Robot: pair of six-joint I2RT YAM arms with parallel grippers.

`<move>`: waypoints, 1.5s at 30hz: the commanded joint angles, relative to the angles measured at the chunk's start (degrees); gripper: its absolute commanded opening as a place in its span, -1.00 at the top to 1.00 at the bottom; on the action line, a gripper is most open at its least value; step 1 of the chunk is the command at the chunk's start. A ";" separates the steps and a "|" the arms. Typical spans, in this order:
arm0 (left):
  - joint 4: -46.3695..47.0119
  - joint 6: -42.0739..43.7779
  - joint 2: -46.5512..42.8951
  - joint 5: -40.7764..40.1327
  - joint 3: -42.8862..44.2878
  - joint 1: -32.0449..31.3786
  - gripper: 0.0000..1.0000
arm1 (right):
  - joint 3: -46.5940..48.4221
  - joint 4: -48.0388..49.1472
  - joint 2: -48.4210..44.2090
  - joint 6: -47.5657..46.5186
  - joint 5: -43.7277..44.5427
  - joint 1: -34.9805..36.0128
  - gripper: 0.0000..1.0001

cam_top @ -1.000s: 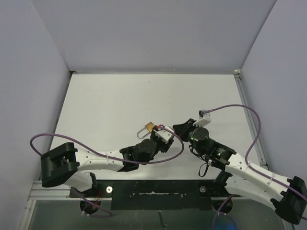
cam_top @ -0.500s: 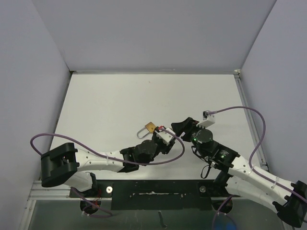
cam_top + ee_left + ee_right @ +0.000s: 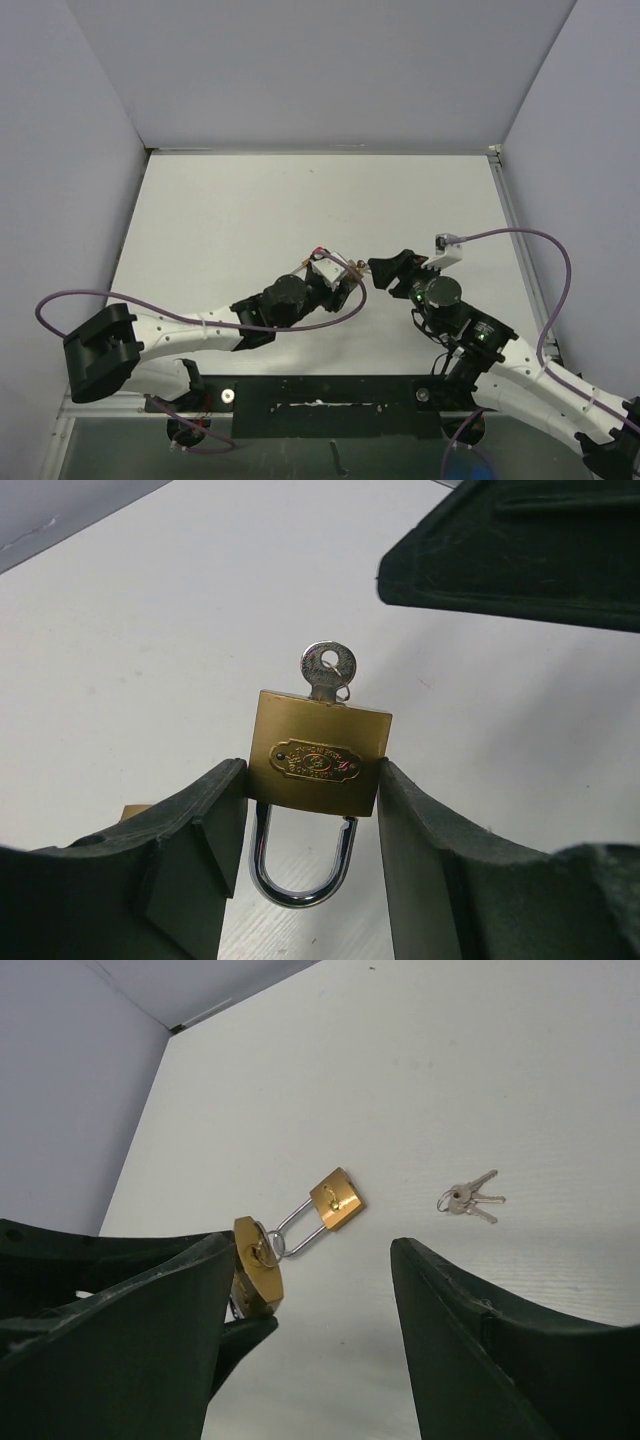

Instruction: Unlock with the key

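A brass padlock (image 3: 318, 760) is clamped by its sides between the fingers of my left gripper (image 3: 312, 775), shackle (image 3: 300, 880) toward the camera. A silver key (image 3: 328, 670) sticks out of its far end. One shackle leg ends just clear of the brass body. In the right wrist view the same padlock (image 3: 256, 1275) and its key (image 3: 262, 1250) sit beside the left finger of my right gripper (image 3: 310, 1245), which stands open and holds nothing. From above, the left gripper (image 3: 345, 272) and the right gripper (image 3: 385, 270) face each other at mid-table.
A second brass padlock (image 3: 336, 1198) lies on the white table (image 3: 450, 1080) beyond the held one. A small bunch of keys (image 3: 466, 1200) lies to its right. Grey walls (image 3: 330, 70) enclose the table on three sides.
My right gripper has opened, let go of the key and drawn back to the right. The left arm has shifted only slightly, now covering the second padlock in the top view.
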 commanded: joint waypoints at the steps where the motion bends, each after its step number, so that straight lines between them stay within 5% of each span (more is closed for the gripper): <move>1: -0.78 -1.97 -4.70 6.38 2.05 2.90 1.00 | 0.53 -3.79 -2.80 -1.64 4.63 -0.08 -0.29; 7: -3.63 -4.09 -5.50 10.89 2.69 6.05 1.00 | 0.61 -4.63 -4.67 -4.36 3.54 -0.37 -0.33; 20: -0.59 -1.92 -4.73 18.01 3.19 6.05 1.00 | -1.72 7.05 1.86 -5.99 -14.59 -1.85 -0.36; 38: 1.38 1.12 -6.29 20.63 3.22 5.99 1.00 | -4.68 15.87 8.93 -1.68 -28.53 -6.74 -0.01; 42: 1.22 1.07 -5.94 20.45 3.38 5.98 1.00 | -5.14 16.74 9.24 -0.89 -28.80 -6.80 0.31; 45: 1.35 0.93 -6.09 19.61 3.19 6.03 1.00 | -5.43 16.63 9.15 -0.20 -28.19 -6.77 0.78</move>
